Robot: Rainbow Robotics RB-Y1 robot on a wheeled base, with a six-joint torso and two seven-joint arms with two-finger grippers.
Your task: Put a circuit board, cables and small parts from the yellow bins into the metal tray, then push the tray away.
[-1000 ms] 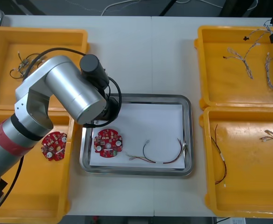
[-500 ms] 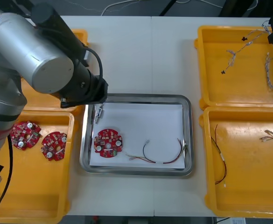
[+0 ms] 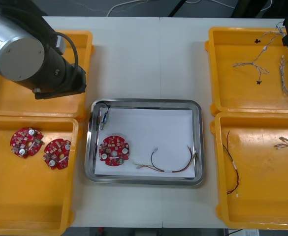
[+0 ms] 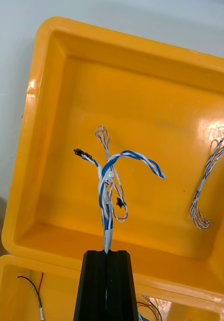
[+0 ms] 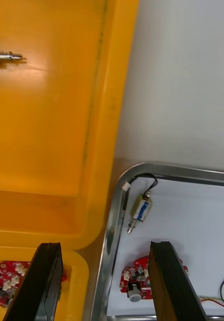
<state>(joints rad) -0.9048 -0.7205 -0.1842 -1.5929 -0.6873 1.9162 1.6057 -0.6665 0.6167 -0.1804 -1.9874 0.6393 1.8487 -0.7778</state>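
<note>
— Metal tray (image 3: 148,102), shiny rim, white inside: middle of the light desk (image 3: 148,54), between the yellow plastic bins (image 3: 30,196). Bins next?
— Two per side. Far right bin (image 3: 242,93) has the right tool (image 4: 107,253) above it. Far left bin (image 5: 41,125) is under the left arm. The left tool (image 5: 104,245) hangs over that bin's near wall, just beside the tray's far left corner, fingers spread, nothing between them.
— Right tool's state?
— Clamped on a twisted blue and white cable (image 4: 109,180). Cable dangles from the fingertips, long axis pointing down at the bin floor, branched ends loose. Looks lifted clear, I'd say. A second twisted cable (image 4: 207,185) lies flat in the same bin.
— Tray contents?
— Round red circuit board (image 3: 113,150) at the left, thin dark curved cable (image 3: 171,166) along the near side, small metal part (image 3: 104,118) with a black lead in the far left corner.
— Next move?
— Likely release back into the bin. The tray lies to the right tool's left and nearer the robot. A path there would cross the bin's left wall, then a bare strip of desk. The tray's white middle and far right are free. Loose ends could snag that wall or drape over the rim, so that path would need height.
</note>
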